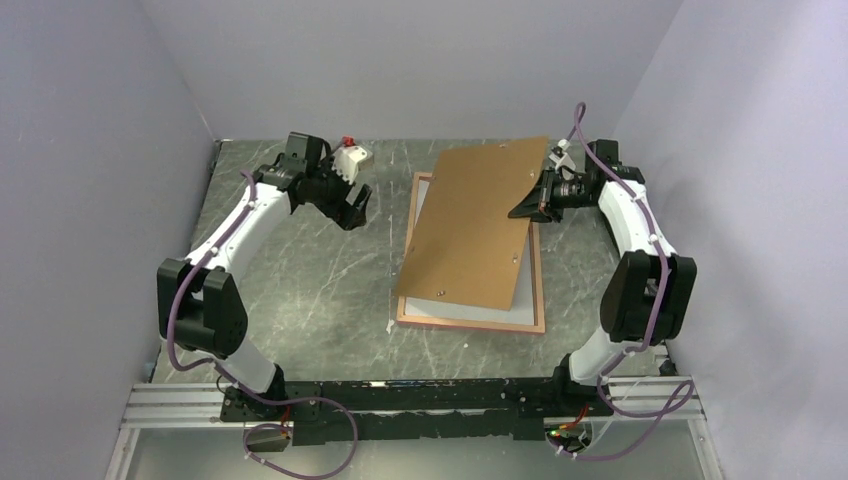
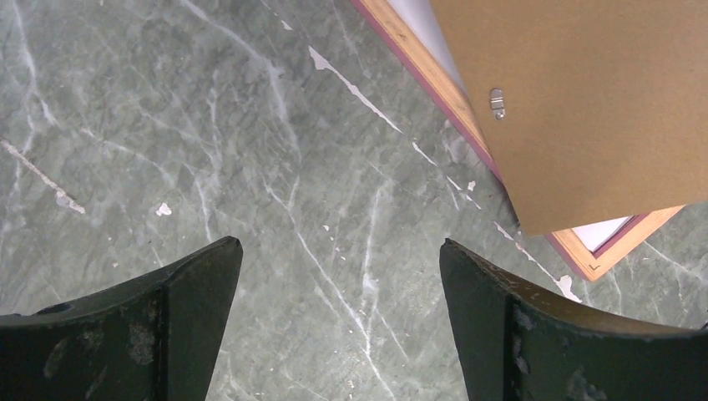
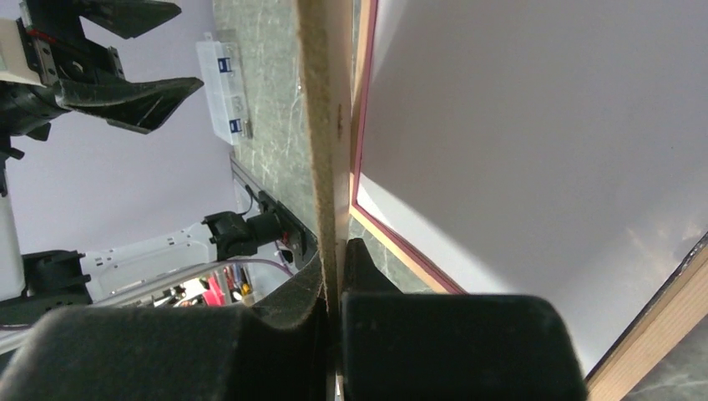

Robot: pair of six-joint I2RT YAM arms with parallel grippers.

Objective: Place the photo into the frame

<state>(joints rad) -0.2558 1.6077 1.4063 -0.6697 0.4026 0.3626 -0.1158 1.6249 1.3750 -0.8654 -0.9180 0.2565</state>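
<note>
Nearest the arm bases, the frame (image 1: 470, 326) is lying flat, rear side up, on the surface (image 1: 300, 290) right of centre, with its long axis running away from the bases. Inside its pink-edged border a plain white sheet is showing. I am taking this to be the photo (image 3: 543, 125) lying face down, so it is looking already seated in the frame. Over both, a brown backing board (image 1: 475, 225) is slanting. Its near left corner is sitting low and poking just past the frame's left border, though I cannot tell whether it is touching. Its far right edge is being held up, and its long axis is leaning toward the far right, out of line with the frame's. A small metal clip (image 2: 497, 103) is sitting on the board near that low end. The right end effector (image 1: 528, 205) is pinching together on the raised right edge. The left end effector (image 2: 341, 251) is hanging wide apart, holding nothing, over the surface to the left of the frame and apart from the board. The coming move is probably turning on that skew: the board is needing to swing square and come down, with the right arm in contact and the left nearer the free edge. Farther off, a small clear box (image 3: 221, 83) is showing blue marks too small to read, and no other writing is showing.
</note>
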